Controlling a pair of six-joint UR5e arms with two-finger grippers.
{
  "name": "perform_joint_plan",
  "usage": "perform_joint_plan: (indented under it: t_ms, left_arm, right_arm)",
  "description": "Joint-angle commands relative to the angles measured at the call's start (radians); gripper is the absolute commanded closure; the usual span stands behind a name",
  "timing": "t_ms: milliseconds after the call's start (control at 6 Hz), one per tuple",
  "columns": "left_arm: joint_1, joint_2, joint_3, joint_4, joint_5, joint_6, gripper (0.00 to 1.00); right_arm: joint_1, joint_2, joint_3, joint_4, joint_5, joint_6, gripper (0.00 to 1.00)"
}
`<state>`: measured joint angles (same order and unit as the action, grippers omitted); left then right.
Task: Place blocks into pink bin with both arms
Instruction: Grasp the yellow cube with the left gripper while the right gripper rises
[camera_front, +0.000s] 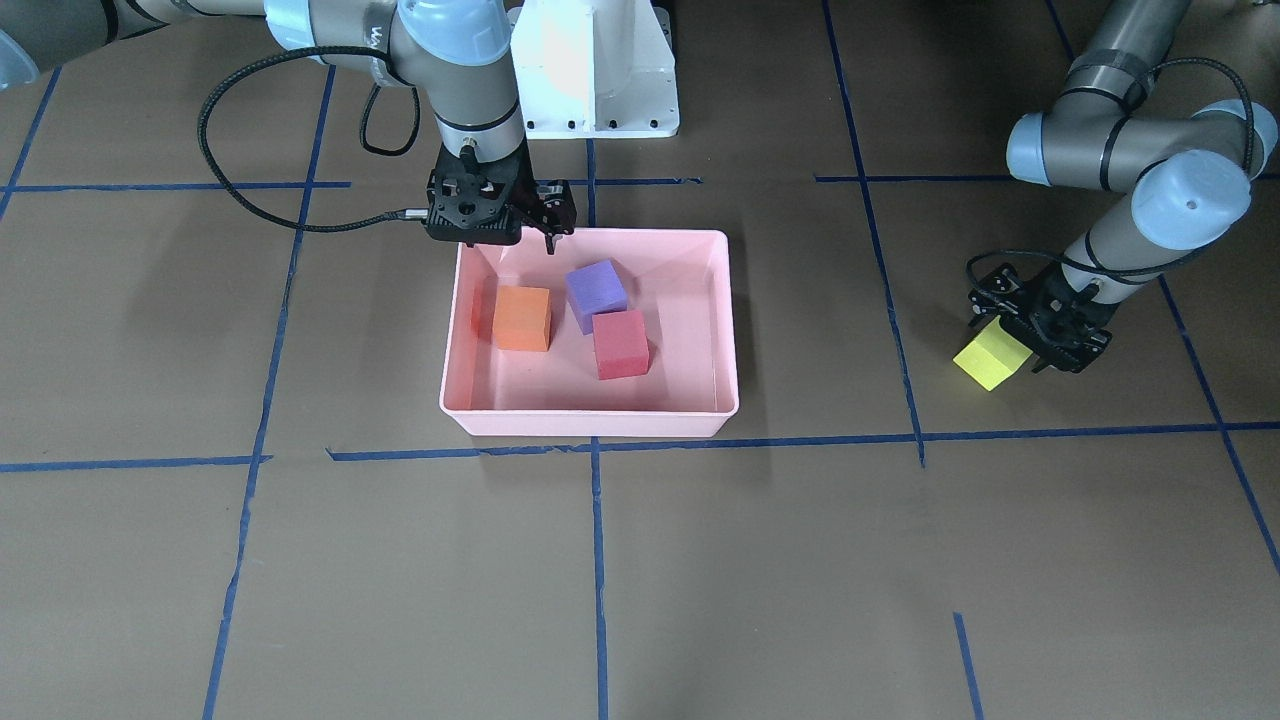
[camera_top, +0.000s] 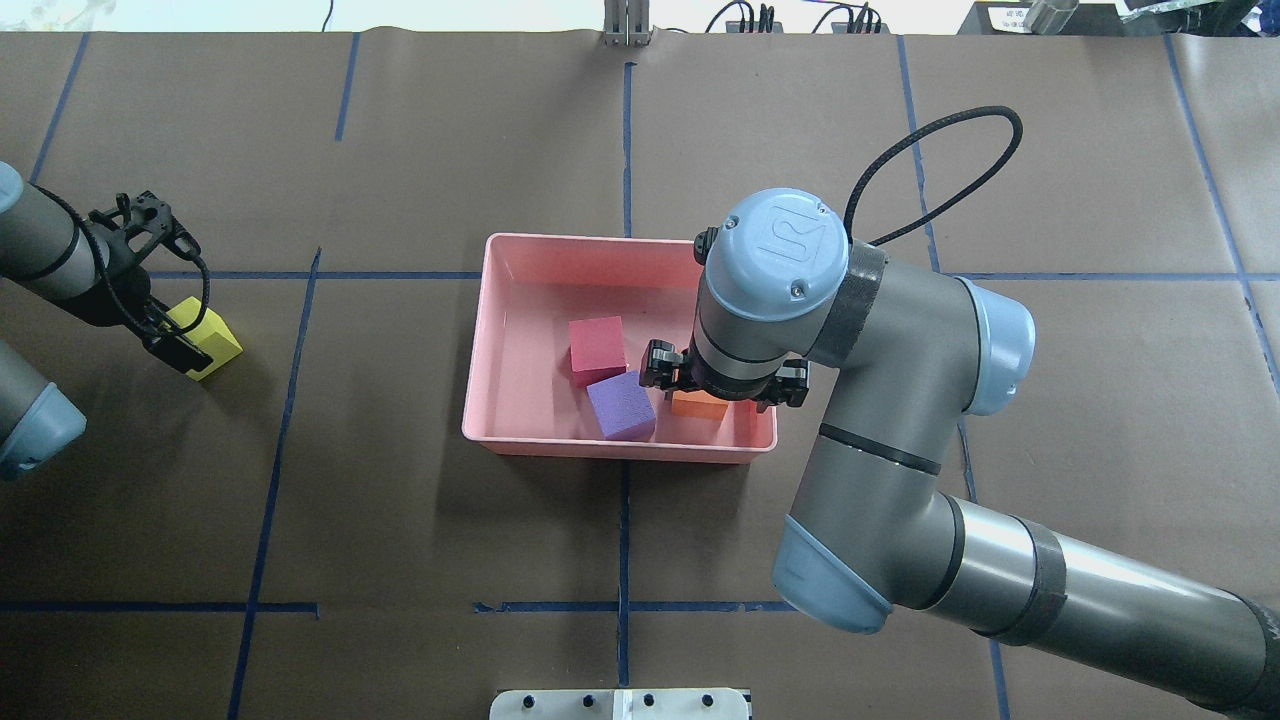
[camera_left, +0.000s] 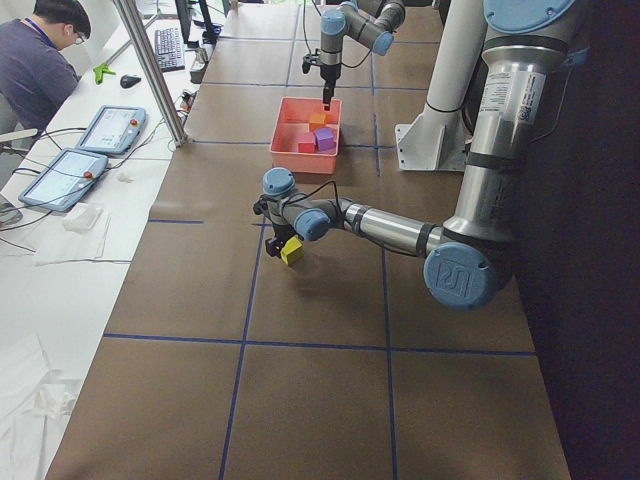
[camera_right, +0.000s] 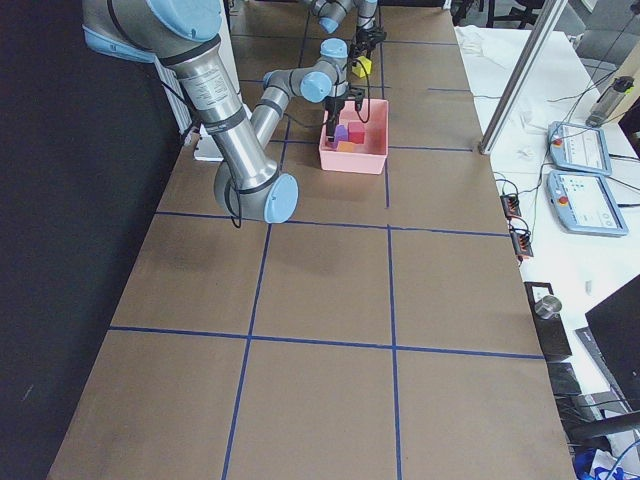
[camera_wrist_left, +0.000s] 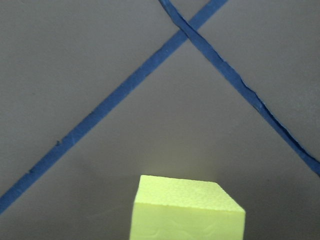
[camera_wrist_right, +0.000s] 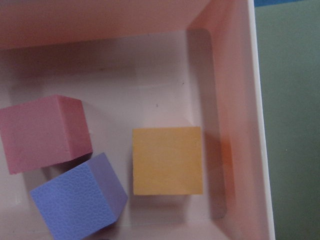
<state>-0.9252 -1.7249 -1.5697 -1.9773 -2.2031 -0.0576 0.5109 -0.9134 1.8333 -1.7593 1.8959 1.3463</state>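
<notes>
- The right arm (camera_top: 880, 470) stretches far across the tabletop (camera_top: 400, 540), its wrist pointing straight down.
- The right claw (camera_front: 500, 232) hangs low; its jaws stand wide open.
- The left arm (camera_front: 1120, 165) is bent sharply, its forearm slanting down.
- The left claw (camera_front: 1012, 338) is open just above the yellow-green block (camera_front: 990, 358).

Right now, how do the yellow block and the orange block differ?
The yellow block is outside the pink bin; the orange block lies inside it. Yellow lies free below the open left gripper; orange lies free below the open right gripper. Yellow is turned cornerwise; orange sits square to the bin. Both are same-size cubes.
</notes>
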Motion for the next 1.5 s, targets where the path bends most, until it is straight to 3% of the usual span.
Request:
perform_joint_plan:
  t_ms: [0,167,500,833,1333]
  left_arm:
    - [0.016,-0.008,0.016,0.000,0.000,-0.002,0.23]
    - [0.016,-0.011,0.016,0.002,-0.001,-0.002,0.52]
    - [0.002,-0.045,-0.010,0.014,-0.061,-0.022,0.56]
    - [-0.020,-0.114,-0.053,0.024,-0.059,-0.245,0.56]
    - [-0.009,-0.359,-0.190,0.425,-0.049,-0.584,0.55]
  right_arm:
    - [0.000,-0.004,0.000,0.001,0.000,-0.007,0.00]
    - [0.000,-0.002,0.001,0.001,0.000,-0.007,0.00]
    - [0.027,-0.008,0.050,-0.003,0.006,-0.065,0.00]
    - [0.107,-0.037,0.064,-0.003,0.047,-0.183,0.00]
    - [0.324,-0.201,0.119,0.000,0.204,-0.569,0.00]
